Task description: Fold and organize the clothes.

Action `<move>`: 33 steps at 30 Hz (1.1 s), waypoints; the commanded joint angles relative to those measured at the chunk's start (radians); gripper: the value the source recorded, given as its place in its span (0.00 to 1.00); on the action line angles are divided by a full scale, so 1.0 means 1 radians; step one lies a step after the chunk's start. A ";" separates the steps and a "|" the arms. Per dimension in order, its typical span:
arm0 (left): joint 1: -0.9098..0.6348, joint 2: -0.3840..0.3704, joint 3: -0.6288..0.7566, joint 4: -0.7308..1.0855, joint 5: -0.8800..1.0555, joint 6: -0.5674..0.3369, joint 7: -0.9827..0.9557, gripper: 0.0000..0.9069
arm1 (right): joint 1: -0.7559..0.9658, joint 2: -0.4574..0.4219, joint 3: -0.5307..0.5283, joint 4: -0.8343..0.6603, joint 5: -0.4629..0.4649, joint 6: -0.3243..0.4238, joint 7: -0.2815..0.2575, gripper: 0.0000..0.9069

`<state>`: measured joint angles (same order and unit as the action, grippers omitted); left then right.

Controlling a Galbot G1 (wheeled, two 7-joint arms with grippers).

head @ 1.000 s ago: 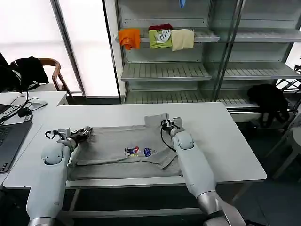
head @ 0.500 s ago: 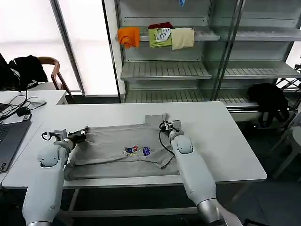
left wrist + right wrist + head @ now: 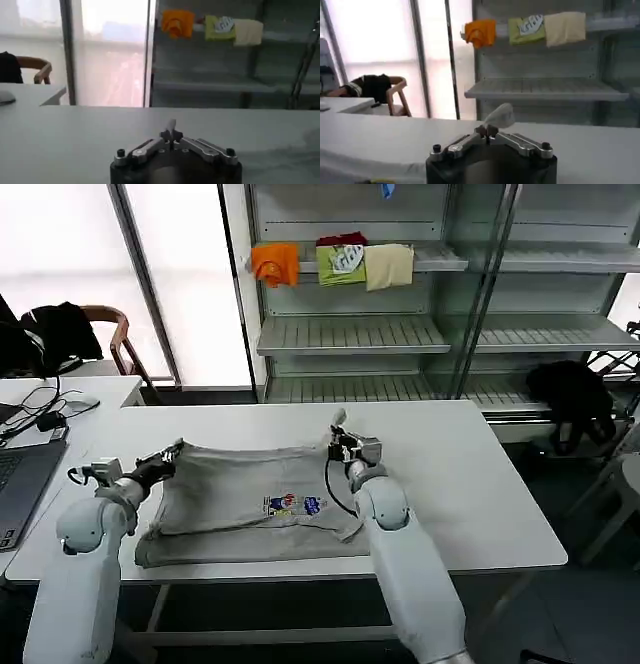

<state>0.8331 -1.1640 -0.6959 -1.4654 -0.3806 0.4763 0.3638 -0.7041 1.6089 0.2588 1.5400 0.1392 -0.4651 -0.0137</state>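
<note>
I see the grey T-shirt (image 3: 262, 499) lying on the white worktop (image 3: 480, 484), left of the worktop's middle and reaching to its near edge. Its long axis runs left to right, parallel to that near edge. The small multicoloured chest print (image 3: 293, 505) faces up, about midway across the cloth. The far edge of the shirt is lifted off the worktop and drawn into a line between my two tools, while the near part lies flat with a fold along the front.

My left tool (image 3: 170, 454) is clenched on the shirt's far left corner, toward the worktop's left edge; in the left wrist view the fingers (image 3: 171, 136) meet on a small tuft of pale fabric. My right tool (image 3: 341, 440) is clenched on the shirt's far right corner, near the worktop's middle; a peak of cloth stands up above it, and in the right wrist view the same pale tuft sticks up between the closed fingers (image 3: 488, 131).

A laptop (image 3: 22, 479) sits on the neighbouring desk past the left edge.
</note>
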 commanded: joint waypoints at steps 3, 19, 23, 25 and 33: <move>0.220 0.031 -0.056 -0.124 -0.196 -0.036 0.029 0.01 | -0.309 -0.130 0.035 0.330 -0.014 -0.056 -0.031 0.00; 0.316 0.047 -0.118 -0.178 -0.231 -0.034 0.074 0.01 | -0.401 -0.113 0.105 0.298 -0.099 -0.023 -0.055 0.00; 0.314 0.057 -0.120 -0.170 -0.228 -0.033 0.080 0.01 | -0.400 -0.113 0.110 0.286 -0.102 -0.022 -0.054 0.00; 0.313 0.059 -0.119 -0.170 -0.223 -0.032 0.081 0.01 | -0.401 -0.112 0.113 0.279 -0.106 -0.019 -0.054 0.00; 0.339 0.056 -0.110 -0.188 -0.174 -0.035 0.088 0.01 | -0.412 -0.120 0.115 0.277 -0.150 0.001 -0.070 0.00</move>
<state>1.1462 -1.1093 -0.8016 -1.6406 -0.5728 0.4443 0.4467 -1.0905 1.4996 0.3682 1.8069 0.0303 -0.4747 -0.0770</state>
